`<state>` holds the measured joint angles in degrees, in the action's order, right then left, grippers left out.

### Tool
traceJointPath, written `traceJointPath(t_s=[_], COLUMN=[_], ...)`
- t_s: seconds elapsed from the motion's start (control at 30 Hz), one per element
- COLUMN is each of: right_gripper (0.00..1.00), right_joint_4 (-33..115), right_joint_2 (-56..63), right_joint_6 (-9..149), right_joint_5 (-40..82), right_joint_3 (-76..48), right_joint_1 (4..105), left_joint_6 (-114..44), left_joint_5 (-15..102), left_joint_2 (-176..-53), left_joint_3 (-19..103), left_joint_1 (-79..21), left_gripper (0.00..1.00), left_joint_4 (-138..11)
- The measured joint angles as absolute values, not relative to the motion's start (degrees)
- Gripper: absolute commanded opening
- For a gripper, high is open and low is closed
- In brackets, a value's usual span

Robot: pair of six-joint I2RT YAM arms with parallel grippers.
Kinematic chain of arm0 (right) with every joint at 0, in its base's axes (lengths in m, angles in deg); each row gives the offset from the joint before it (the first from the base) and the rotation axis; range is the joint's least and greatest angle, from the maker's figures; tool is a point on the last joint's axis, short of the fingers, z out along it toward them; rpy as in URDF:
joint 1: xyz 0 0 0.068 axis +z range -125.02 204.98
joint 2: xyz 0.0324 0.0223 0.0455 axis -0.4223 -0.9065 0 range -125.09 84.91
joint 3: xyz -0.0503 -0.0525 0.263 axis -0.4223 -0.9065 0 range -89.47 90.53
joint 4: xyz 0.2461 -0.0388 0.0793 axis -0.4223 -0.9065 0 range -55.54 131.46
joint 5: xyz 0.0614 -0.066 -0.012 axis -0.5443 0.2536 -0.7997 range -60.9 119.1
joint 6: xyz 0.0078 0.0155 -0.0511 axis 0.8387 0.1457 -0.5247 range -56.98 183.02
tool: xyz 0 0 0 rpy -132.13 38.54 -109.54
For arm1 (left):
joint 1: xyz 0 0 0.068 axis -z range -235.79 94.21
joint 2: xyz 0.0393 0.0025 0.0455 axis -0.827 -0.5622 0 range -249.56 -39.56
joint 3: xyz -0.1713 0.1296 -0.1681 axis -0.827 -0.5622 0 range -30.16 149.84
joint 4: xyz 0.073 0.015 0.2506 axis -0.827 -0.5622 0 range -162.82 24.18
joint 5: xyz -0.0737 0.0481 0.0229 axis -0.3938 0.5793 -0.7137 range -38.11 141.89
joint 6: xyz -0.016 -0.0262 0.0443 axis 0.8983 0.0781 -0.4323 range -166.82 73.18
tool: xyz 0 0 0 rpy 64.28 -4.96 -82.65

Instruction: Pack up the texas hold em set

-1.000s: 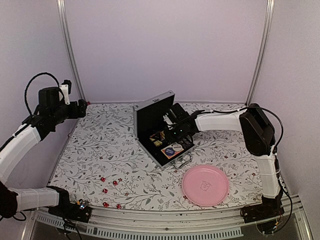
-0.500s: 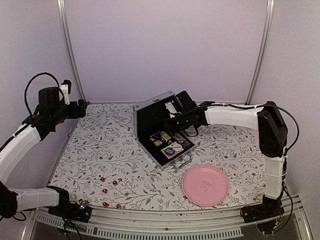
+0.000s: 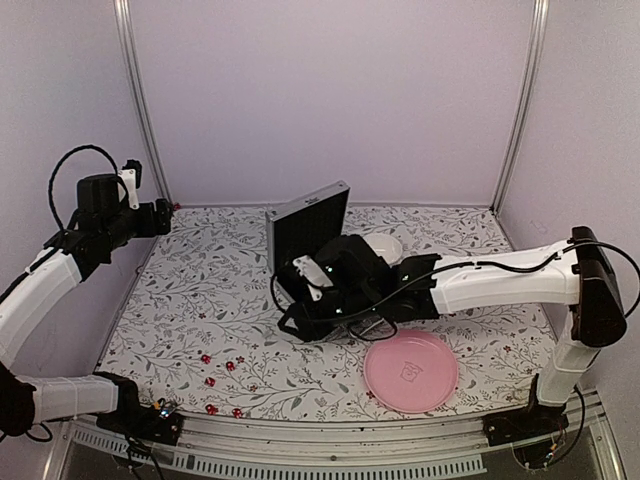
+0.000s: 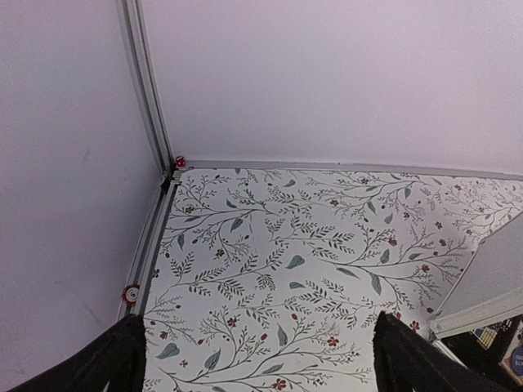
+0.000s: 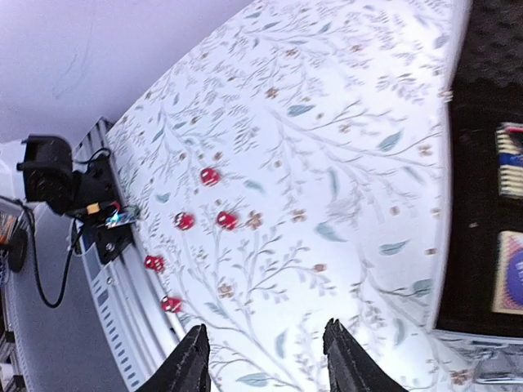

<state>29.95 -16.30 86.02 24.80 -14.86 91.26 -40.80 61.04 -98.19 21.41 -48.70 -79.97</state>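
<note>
Ribbed silvery metal around the briefcase (image 3: 308, 230), satin rather than mirror-bright. Inside, matt black foam lining (image 5: 494, 41), dimpled like egg-crate. Glossy red on the dice (image 5: 210, 175) (plastic, by the shine). Smooth pink plate (image 3: 410, 372) with a soft sheen. Matt leaf-printed table cover (image 3: 200, 290), cloth or vinyl impossible to tell. Smooth white plastic shells on the right arm (image 3: 500, 285), matt black at the joints. Dull silver metal for the frame rail (image 3: 137, 100).
</note>
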Motion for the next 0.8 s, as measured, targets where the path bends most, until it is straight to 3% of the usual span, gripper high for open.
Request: traceJointPath(t_s=[0.33, 0.8], right_gripper=[0.48, 0.45], right_joint_4=[25.53, 17.21], right_joint_2=[-35.07, -44.03], right_joint_6=[91.53, 92.60], right_joint_5=[28.89, 36.76], right_joint_3=[-1.07, 11.06], right_joint_1=[104.42, 112.61], left_joint_6=[-40.76, -40.65], left_joint_5=[61.13, 60.93], left_joint_2=[-98.19, -98.15], left_joint_3=[21.41, 20.87], left_joint_1=[-48.70, -48.70], left_gripper=[0.96, 0.96], left_joint_4=[-79.97, -79.86])
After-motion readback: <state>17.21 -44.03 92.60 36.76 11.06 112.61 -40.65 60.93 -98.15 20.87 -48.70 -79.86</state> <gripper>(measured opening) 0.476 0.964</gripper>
